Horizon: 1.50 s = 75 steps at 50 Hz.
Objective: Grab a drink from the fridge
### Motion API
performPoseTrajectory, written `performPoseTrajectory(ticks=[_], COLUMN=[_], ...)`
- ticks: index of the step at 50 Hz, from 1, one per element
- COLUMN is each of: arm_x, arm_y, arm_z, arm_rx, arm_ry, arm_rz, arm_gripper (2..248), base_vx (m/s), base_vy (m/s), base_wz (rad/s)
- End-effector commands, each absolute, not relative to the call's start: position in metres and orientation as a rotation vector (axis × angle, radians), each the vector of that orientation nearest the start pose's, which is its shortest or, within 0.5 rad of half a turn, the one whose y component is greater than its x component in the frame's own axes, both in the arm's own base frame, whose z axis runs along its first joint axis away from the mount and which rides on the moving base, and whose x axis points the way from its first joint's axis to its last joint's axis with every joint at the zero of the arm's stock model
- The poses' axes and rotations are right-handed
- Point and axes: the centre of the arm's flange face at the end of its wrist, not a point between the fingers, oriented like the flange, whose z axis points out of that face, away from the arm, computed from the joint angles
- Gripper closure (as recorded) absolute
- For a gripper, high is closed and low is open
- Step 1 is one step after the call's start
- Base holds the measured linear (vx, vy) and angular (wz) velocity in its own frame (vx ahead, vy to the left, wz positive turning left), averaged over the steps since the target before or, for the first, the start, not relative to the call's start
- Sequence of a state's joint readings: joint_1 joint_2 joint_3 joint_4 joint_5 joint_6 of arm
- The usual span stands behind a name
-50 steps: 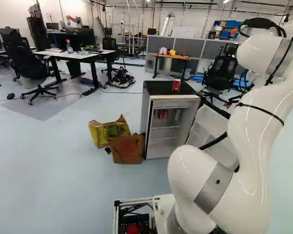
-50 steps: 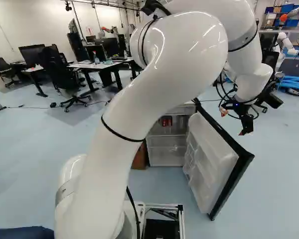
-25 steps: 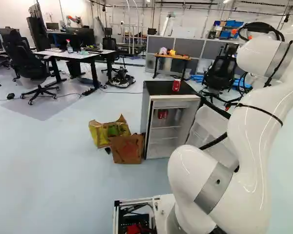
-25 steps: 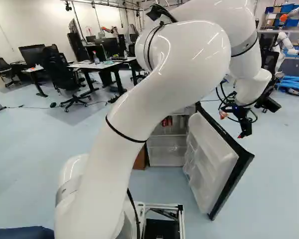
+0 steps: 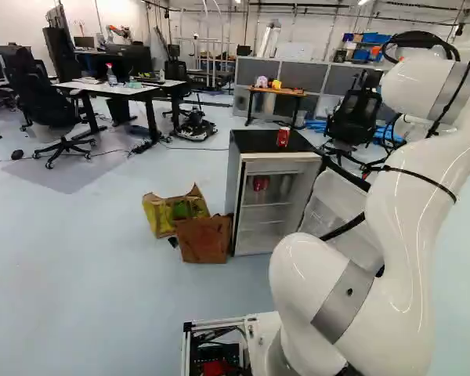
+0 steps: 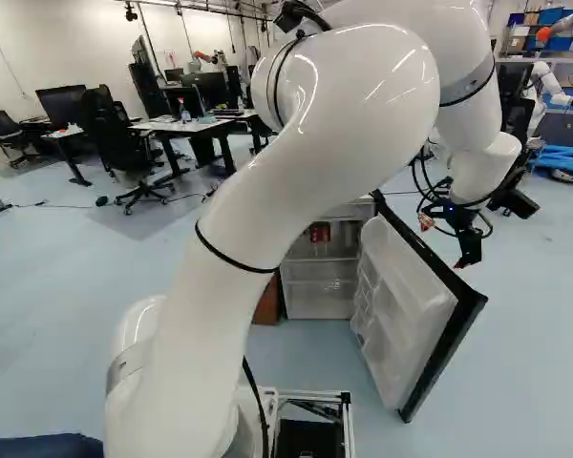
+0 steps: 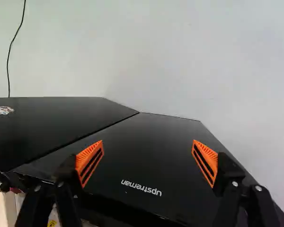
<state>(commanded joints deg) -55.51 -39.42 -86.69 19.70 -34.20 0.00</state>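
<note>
In the right base view my gripper (image 6: pixel 466 250) hangs beyond the fridge door (image 6: pixel 411 310), which stands swung outward. In the wrist view the gripper (image 7: pixel 146 158) is open, its orange pads wide apart and nothing gripped; a black panel with print (image 7: pixel 146 142), apparently part of the fridge, lies ahead of and under it. Whether a finger touches it I cannot tell. The fridge (image 5: pixel 233 188) shows its shelves in the left base view, with red cans (image 5: pixel 259 183) on the upper one. Another red can (image 5: pixel 283 137) stands upright on its black top.
A yellow bag (image 5: pixel 160 213) and a brown bag (image 5: pixel 204 240) sit beside the fridge. Farther off are an orange-topped table (image 5: pixel 286 92), an office chair (image 5: pixel 355 116) and a white desk (image 5: pixel 117 88). Another robot (image 6: pixel 546 88) stands at the far right of the right base view.
The arm swayed slightly to the right and back in the right base view, and the gripper hangs a touch lower than a second ago. Base, fridge, door and cans have not shifted.
</note>
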Motion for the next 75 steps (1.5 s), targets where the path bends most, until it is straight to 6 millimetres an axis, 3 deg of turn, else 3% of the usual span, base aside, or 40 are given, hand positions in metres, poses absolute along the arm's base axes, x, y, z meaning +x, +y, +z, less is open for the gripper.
performPoseTrajectory(ticks=[75], arm_x=[0.362], arm_y=[-0.485], arm_z=[0.403], arm_rx=[-2.45], arm_ry=[1.73], arm_rz=[-0.336], arm_gripper=[3], base_vx=[0.0], base_vy=[0.0], base_wz=[0.0])
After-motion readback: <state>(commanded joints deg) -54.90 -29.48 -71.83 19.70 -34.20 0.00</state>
